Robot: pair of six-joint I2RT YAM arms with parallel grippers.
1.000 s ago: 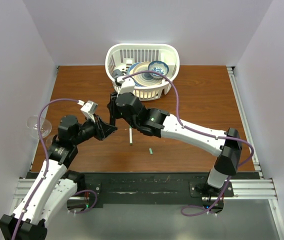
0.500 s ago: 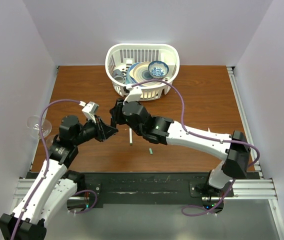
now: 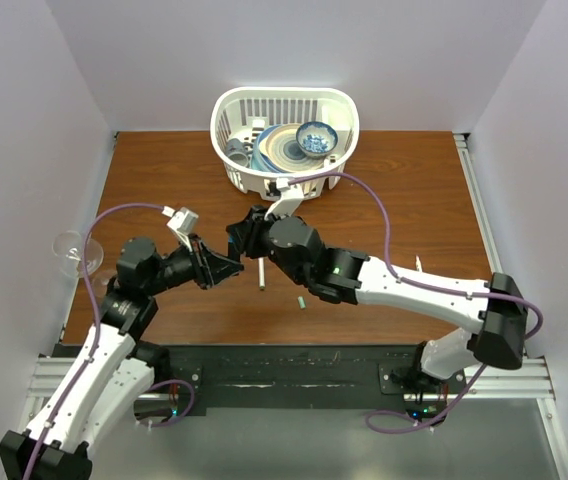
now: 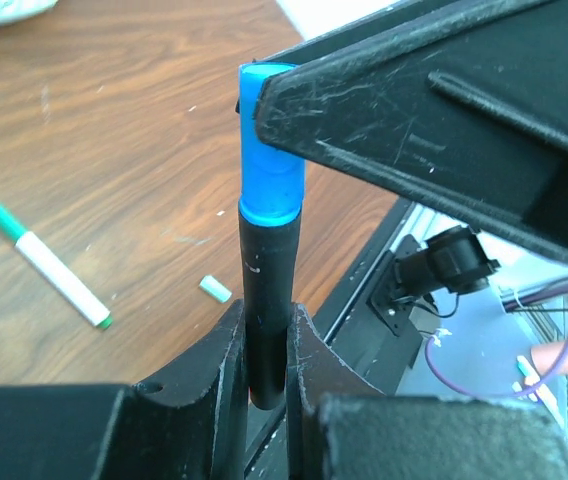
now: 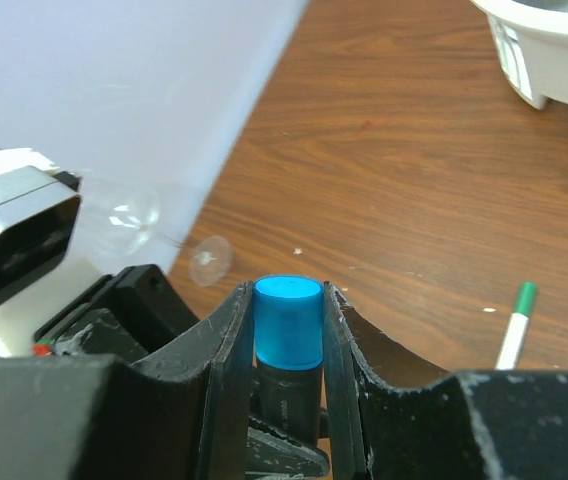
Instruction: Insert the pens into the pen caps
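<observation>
A black pen [image 4: 267, 300] with a blue cap [image 4: 271, 150] on its end is held in the air between both arms. My left gripper [image 4: 267, 345] is shut on the black barrel. My right gripper [image 5: 288, 330] is shut on the blue cap [image 5: 288, 322], whose lower edge meets the barrel. In the top view the left gripper [image 3: 232, 263] and the right gripper [image 3: 240, 238] meet above the table's left middle. A thin white pen [image 3: 260, 273] with a green end lies on the wood just to their right. A small loose green cap [image 3: 302, 300] lies nearer the front edge.
A white basket [image 3: 226, 110] with plates and a bowl stands at the back centre. A clear wine glass [image 3: 72, 250] lies at the left edge of the table. Purple cables loop over both arms. The black rail [image 3: 294, 365] runs along the near edge.
The right arm has stretched out lower and moved toward the front; both grippers have come a little nearer. Neither grip has changed. The white pen and green cap lie as before.
</observation>
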